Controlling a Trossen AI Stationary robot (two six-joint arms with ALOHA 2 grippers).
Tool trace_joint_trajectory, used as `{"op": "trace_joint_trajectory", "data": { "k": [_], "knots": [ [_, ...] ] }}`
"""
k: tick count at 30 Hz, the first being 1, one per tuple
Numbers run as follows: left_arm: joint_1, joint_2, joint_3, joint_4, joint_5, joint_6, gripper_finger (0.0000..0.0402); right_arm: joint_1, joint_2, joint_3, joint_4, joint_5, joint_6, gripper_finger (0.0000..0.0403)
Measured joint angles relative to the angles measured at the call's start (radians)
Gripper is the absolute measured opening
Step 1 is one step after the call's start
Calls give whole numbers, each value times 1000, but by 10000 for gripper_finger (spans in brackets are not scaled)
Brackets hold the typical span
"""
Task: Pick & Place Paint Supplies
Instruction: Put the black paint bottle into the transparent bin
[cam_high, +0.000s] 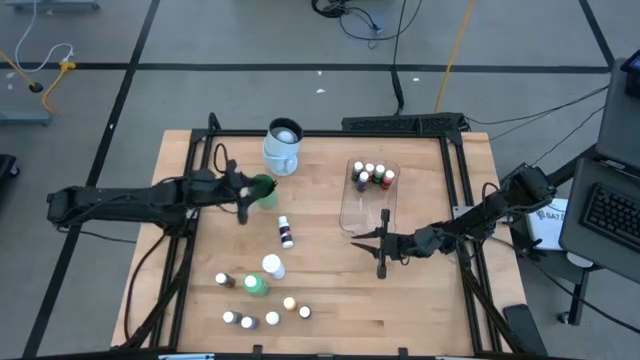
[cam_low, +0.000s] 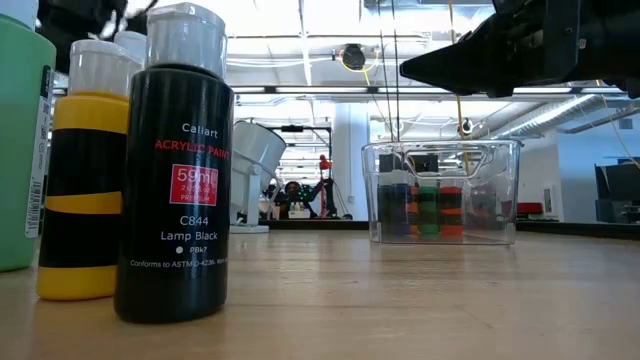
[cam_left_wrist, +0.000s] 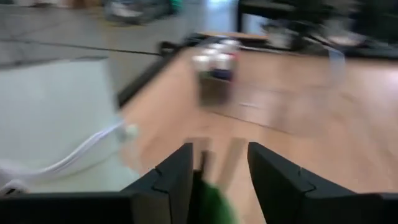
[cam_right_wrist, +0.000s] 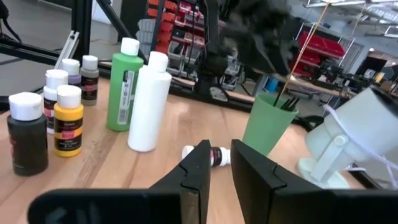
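Green cup (cam_high: 264, 190), left pincer (cam_high: 243, 207) beside it

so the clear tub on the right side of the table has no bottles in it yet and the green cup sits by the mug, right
Not quite: the clear tub already holds several small white-capped bottles, clustered at its far end. The high view shows them from above, and the low view shows them through the tub's wall. The rest stands: the tub is on the table's right side, and the green cup sits by the mug.

We see a grey floor (cam_high: 250, 40) crossed by dark lines, with loose cables (cam_high: 350, 18) on it. Beyond the wooden table (cam_high: 320, 290), ceiling lights (cam_low: 300, 40) glow over red storage bins (cam_right_wrist: 323, 46).
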Motion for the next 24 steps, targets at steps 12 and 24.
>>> {"op": "trace_joint_trajectory", "data": {
  "k": [12,24],
  "knots": [
    [-217,-458,42,-187,22,48,13,8,1,0,-81,0,134,55],
    [-179,-554,-78,-174,-129,178,1,33,95,10,77,0,115,55]
  ]
}}
